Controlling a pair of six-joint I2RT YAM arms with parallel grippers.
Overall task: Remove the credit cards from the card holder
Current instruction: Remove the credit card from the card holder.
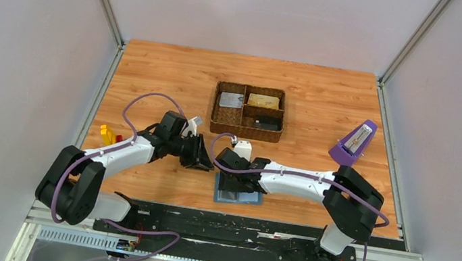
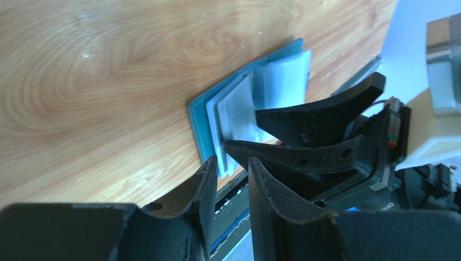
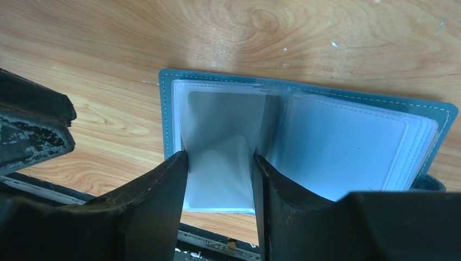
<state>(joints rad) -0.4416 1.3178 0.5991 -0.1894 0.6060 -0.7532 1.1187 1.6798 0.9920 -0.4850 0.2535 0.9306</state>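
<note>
The card holder (image 1: 247, 199) lies open on the wood near the table's front edge, teal outside (image 3: 166, 117) with clear sleeves inside (image 3: 348, 147). My right gripper (image 1: 234, 183) is down on its left half. In the right wrist view the right gripper (image 3: 220, 179) stands open, and one bowed clear sleeve (image 3: 220, 136) fills the gap and touches both fingers. No card shows in that sleeve. A gold credit card (image 1: 264, 100) lies in the woven tray. My left gripper (image 1: 202, 159) hovers just left of the holder (image 2: 200, 117), its jaws (image 2: 231, 168) narrowly open with nothing between them.
The brown divided tray (image 1: 245, 131) stands behind the holder and also holds a silver card (image 1: 231, 100) and a dark one (image 1: 268, 121). A purple metronome (image 1: 354, 142) is at the right. Yellow and red blocks (image 1: 107, 133) sit at the left edge. A black rail (image 1: 235, 223) borders the front.
</note>
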